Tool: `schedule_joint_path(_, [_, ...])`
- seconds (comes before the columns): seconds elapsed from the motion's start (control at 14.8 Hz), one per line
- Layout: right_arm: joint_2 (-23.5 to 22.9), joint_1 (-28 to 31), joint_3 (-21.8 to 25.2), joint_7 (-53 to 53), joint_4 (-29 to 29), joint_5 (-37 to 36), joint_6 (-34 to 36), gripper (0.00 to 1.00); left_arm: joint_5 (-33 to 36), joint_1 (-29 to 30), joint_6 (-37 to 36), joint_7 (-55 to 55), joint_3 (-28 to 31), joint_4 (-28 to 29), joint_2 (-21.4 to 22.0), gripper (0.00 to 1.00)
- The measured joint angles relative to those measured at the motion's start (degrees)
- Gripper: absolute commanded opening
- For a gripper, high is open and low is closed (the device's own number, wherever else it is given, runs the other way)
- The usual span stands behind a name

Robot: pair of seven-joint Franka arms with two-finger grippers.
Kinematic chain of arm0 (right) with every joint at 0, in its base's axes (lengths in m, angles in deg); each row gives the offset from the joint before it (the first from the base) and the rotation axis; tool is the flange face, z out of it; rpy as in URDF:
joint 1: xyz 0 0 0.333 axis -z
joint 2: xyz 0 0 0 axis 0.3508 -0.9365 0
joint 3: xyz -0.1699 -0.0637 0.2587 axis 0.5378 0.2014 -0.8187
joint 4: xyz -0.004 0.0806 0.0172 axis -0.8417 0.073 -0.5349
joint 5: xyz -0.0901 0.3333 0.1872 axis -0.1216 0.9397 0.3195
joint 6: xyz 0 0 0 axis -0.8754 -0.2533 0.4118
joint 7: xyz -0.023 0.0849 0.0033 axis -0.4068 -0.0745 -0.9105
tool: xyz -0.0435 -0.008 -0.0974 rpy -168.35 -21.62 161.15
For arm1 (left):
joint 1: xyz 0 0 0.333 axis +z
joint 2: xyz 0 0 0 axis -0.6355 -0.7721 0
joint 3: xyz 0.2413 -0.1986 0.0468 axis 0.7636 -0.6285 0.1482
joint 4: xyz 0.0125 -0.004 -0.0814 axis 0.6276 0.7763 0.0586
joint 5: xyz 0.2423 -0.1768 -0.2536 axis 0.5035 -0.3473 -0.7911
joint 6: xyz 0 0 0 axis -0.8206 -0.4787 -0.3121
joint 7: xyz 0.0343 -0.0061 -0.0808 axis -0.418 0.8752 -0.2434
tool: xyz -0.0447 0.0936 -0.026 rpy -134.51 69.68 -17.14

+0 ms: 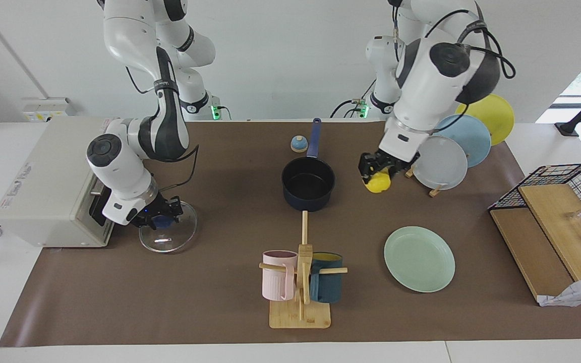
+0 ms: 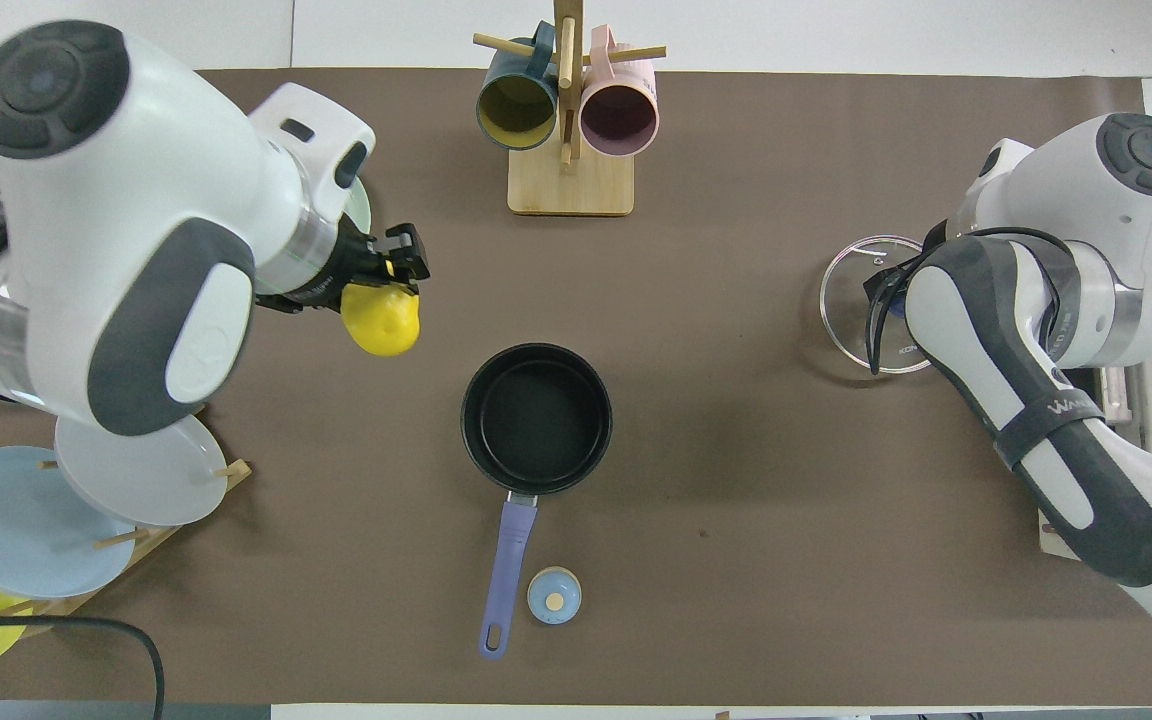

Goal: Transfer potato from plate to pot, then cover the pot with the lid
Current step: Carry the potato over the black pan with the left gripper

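Note:
My left gripper is shut on the yellow potato and holds it in the air over the mat between the pot and the plate rack; the overhead view shows the gripper and the potato too. The mint-green plate lies bare; in the overhead view only a sliver of it shows under my left arm. The navy pot stands empty mid-table, handle toward the robots. My right gripper is shut on the blue knob of the glass lid, which is lifted just above the mat.
A blue-and-tan bell sits beside the pot's handle. A wooden mug rack with a pink and a teal mug stands farther from the robots than the pot. A plate rack, a white appliance and a wire basket flank the mat.

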Motion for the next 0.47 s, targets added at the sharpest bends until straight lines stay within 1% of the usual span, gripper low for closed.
schedule_joint_path(0.14, [0.7,-1.5,-0.1,1.1,-2.6,0.0,4.4,0.00,0.0,-5.1,4.5,-4.8,-0.1,7.1,3.2,0.00])
schedule_joint_path(0.27, [1.4,-3.5,-0.3,4.8,-5.4,0.0,8.6,0.00,0.0,-8.9,11.9,-7.7,-0.1,14.4,5.7,0.00])
schedule_joint_path(0.34, [1.6,-4.7,-0.3,7.2,-6.7,0.0,10.3,0.00,0.0,-10.5,15.3,-8.5,0.0,17.7,6.5,0.00])
schedule_joint_path(0.47, [1.8,-7.3,-0.4,11.4,-8.4,0.0,12.1,0.00,0.0,-12.3,20.1,-9.0,0.0,22.2,6.8,0.00])
